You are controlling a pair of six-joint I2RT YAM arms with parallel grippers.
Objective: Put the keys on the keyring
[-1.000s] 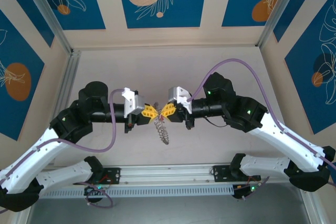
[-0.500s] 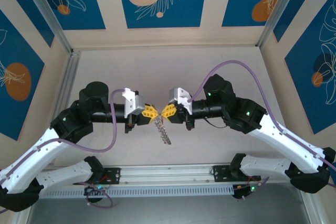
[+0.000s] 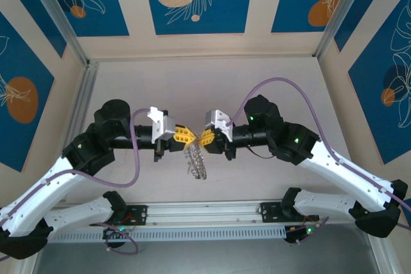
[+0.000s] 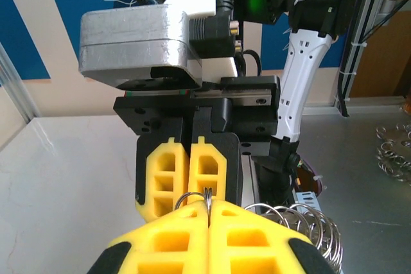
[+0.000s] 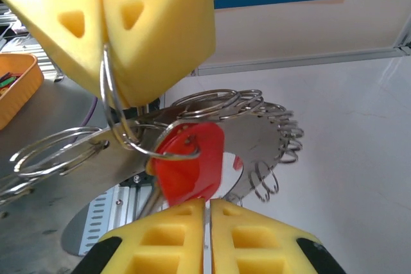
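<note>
Above the pale table (image 3: 257, 81) two arms meet tip to tip. The left pincer (image 3: 190, 137) is clenched on a wire loop of the keyring (image 3: 197, 162), whose silvery bunch dangles below. The right pincer (image 3: 200, 138) looks nearly closed. I cannot tell whether it grips the red-headed key (image 5: 189, 162), which hangs on that loop just beside it.

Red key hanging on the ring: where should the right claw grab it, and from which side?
Grip the red key by its plastic head, coming straight in from the side of the right claw, opposite the left claw. The head is its widest bare part and points at the right claw; the left claw pinches the keyring wire, and loops crowd the far end.
</note>
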